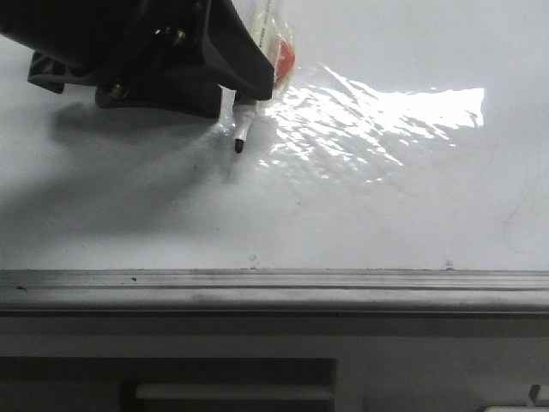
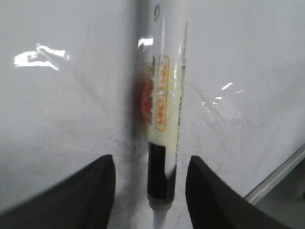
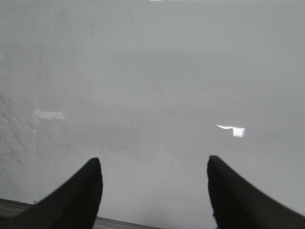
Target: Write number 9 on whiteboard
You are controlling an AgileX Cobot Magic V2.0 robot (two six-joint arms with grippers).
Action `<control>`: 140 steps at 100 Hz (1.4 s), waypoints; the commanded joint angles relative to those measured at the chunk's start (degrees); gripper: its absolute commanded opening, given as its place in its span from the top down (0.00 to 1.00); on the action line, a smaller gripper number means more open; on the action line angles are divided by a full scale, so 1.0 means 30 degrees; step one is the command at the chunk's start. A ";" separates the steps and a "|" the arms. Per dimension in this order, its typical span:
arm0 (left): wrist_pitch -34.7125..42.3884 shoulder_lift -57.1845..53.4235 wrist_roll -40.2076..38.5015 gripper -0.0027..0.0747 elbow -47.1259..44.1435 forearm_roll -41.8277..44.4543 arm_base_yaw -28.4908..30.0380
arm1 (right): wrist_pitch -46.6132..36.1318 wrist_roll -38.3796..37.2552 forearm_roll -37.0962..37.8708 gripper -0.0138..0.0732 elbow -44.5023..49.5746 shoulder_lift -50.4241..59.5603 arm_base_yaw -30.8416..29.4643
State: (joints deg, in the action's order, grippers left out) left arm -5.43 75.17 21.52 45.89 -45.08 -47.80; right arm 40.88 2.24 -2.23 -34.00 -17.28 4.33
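Observation:
The whiteboard point(image 1: 386, 206) is glossy white with faint grey smudges; no black strokes of a number 9 show on it. A white marker with an orange label point(image 2: 164, 95) lies between my left gripper's fingers, with a gap on each side. Its black tip point(image 1: 238, 146) points toward the board's near edge. My left gripper point(image 2: 150, 162) is open around the marker, and it shows as a black body at the upper left of the front view point(image 1: 232, 86). My right gripper point(image 3: 155, 164) is open and empty over bare whiteboard point(image 3: 152, 86).
A grey metal rail point(image 1: 274, 287) runs along the board's near edge; it also shows in the left wrist view point(image 2: 276, 176) and the right wrist view point(image 3: 119, 223). Bright glare point(image 1: 386, 112) lies right of the marker. The left arm casts a dark shadow point(image 1: 111, 189).

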 commanded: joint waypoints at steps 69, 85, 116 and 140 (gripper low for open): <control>-0.9238 -0.4189 1.1239 0.99 -0.0806 0.1123 -0.1829 | 0.1284 1.1783 -1.0279 0.36 -0.0611 -0.0470 0.4733; -0.9924 -0.5852 1.3218 0.99 -0.1531 -0.0142 -0.1829 | 0.1570 1.5340 -1.3463 0.36 -0.0611 -0.1731 0.5628; -0.9927 -0.6117 1.4086 0.99 -0.1531 -0.0142 -0.1829 | 0.2568 2.2132 -1.9768 0.36 -0.0611 -0.7229 0.6122; -1.0004 -0.6117 1.4086 0.99 -0.1531 -0.0178 -0.1829 | 0.1641 2.5012 -2.2243 0.36 -0.0935 -1.0145 0.7935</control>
State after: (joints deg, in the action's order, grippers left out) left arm -36.70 57.57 63.66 39.92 -43.05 -52.80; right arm 48.26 74.44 -63.31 -34.12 -45.36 26.48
